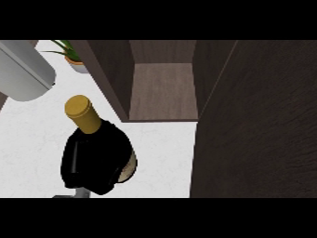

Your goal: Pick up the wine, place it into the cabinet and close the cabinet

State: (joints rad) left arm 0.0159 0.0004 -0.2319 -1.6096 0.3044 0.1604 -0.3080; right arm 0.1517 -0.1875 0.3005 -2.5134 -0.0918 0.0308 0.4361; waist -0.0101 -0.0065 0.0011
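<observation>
Wine bottle (99, 153) at about 7 o'clock in the head view, tilted, gold foil top (82, 111) pointing toward 11 o'clock. Dark glass body, pale label edge showing on its right side. A black hand (85, 172) is wrapped round the bottle's body, fingers curled over it, grasping it; which hand it is cannot be told from this view, a bit of grey forearm (75, 195) shows at the lower edge just below. The other hand does not show.

Cabinet (161, 88) at 12 o'clock, open, dark wood, bare inner shelf visible. Its door (264, 125) fills 3 o'clock, swung out toward the viewer. Bottle is outside the cabinet, left of and below the opening, over the white bench (23, 139).

Grey rounded appliance (16, 69) at 10 o'clock. Small potted plant (71, 56) at 11 o'clock, beside the cabinet's left wall.
</observation>
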